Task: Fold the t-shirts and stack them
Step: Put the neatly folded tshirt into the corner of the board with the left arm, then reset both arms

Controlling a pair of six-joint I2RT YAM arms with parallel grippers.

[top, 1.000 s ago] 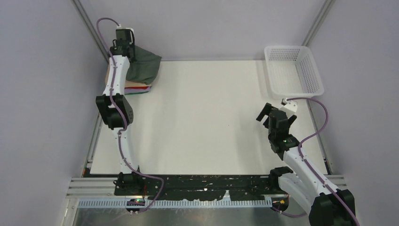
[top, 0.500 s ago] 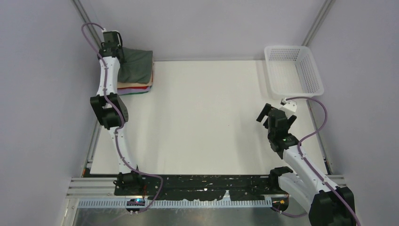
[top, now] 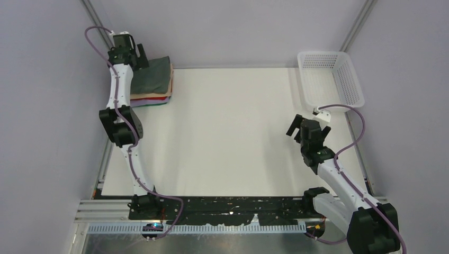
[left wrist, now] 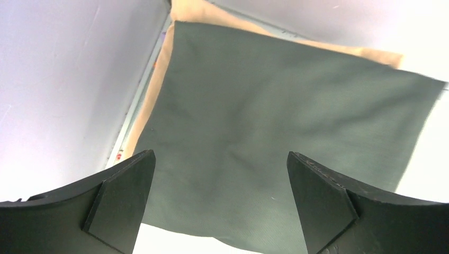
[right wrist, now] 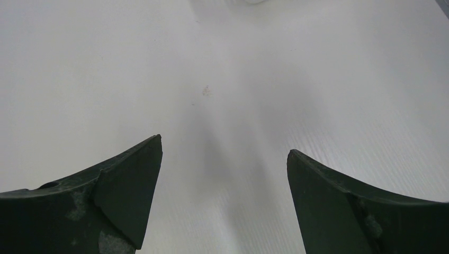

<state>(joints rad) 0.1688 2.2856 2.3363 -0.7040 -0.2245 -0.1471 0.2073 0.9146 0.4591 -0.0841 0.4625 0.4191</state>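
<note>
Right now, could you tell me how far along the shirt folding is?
Done: a stack of folded shirts sits far left, the grey shirt on top. In hand: nothing; left fingers open over the stack, right fingers open over the table. Left: apparently nothing; the basket looks empty and no loose shirt shows.

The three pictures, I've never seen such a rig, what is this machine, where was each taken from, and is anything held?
Two robot arms, left and right, are bolted at a white table's near edge. The wide picture looks down from above and behind them. The other two come from wrist cameras; the black wedges are the fingers. The left gripper hovers open over a dark grey t-shirt topping a stack in the far left corner, with a peach shirt, a red shirt and a lavender shirt beneath. The right gripper is open above bare table. A white mesh basket sits far right. Nothing is held.
</note>
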